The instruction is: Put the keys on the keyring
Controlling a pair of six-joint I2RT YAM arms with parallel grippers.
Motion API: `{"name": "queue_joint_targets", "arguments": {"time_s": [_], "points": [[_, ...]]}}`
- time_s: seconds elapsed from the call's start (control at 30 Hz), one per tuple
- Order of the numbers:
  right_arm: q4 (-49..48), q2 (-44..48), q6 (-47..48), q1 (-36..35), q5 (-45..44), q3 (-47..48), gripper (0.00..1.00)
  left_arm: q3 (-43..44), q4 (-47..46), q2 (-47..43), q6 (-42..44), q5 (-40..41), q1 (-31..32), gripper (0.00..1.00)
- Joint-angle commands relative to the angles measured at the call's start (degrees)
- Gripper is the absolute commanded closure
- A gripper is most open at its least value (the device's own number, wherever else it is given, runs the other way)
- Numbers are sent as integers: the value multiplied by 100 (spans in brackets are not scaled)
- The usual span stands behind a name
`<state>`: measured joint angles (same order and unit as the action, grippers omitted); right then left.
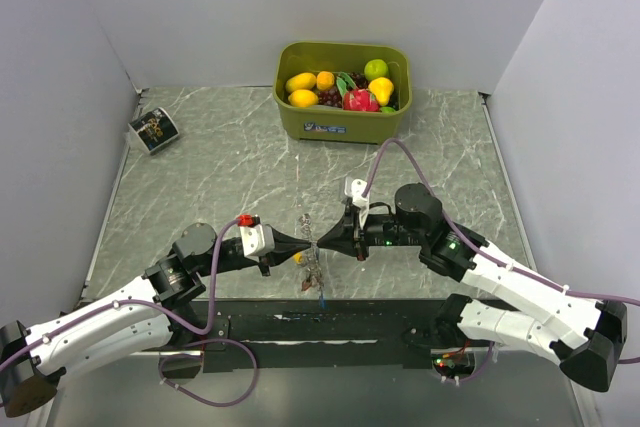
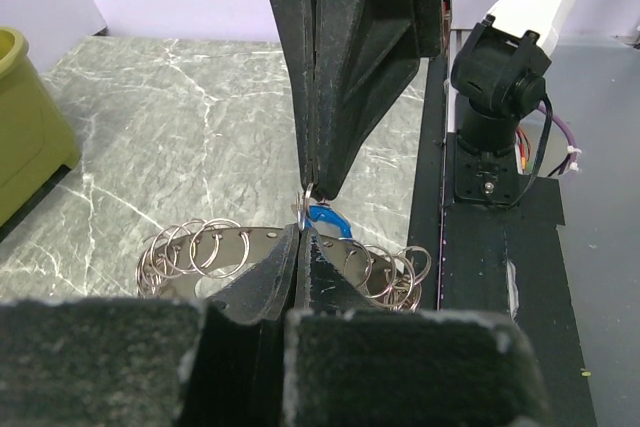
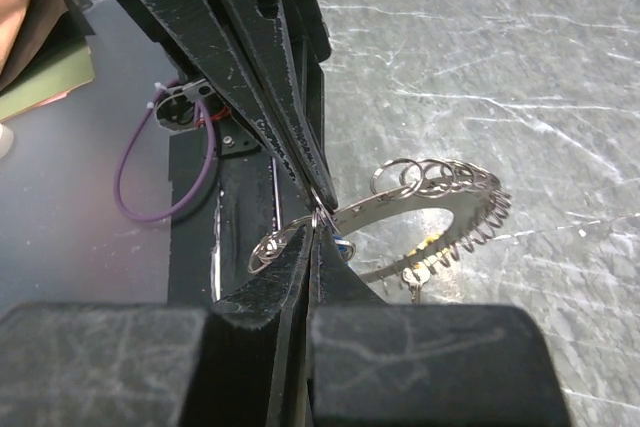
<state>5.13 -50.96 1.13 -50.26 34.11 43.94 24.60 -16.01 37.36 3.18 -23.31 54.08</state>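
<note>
The left gripper (image 1: 303, 244) and right gripper (image 1: 327, 242) are meeting tip to tip over the near edge of the table (image 1: 200, 167), and both pairs of jaws are pressing together. The keyring (image 2: 200, 247) is hanging just under the tips, crowded with little loops, and the tips are closing on one small ring (image 3: 322, 209); which pair is actually bearing it I cannot tell. A blue key (image 2: 326, 217) is sitting right beside that ring. The step looks like threading this key on. Doing it well is probably asking one gripper to be holding the ring dead steady while the other is working in tiny moves along the wire, not across it. Pulling apart risks springing the ring loose and dropping the whole loop, so any twisting should be going slowly, with the wrist views watching the gap
</note>
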Motion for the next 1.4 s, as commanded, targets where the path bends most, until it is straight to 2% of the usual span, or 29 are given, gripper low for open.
{"name": "queue_joint_targets", "arguments": {"time_s": [0.0,0.13,0.87,1.37], "points": [[-442,130,28,-10,149,202,100,186,-420,-45,-125,-200,14,99],[-416,174,107,-19,210,193,100,159,-447,-63,-133,-200,23,99],[-143,25,63,-10,-642,237,100,45,-482,-405,-151,-218,14,99],[-170,-2,72,-10,-458,167,100,-69,-754,-502,-186,-306,23,99]]}}
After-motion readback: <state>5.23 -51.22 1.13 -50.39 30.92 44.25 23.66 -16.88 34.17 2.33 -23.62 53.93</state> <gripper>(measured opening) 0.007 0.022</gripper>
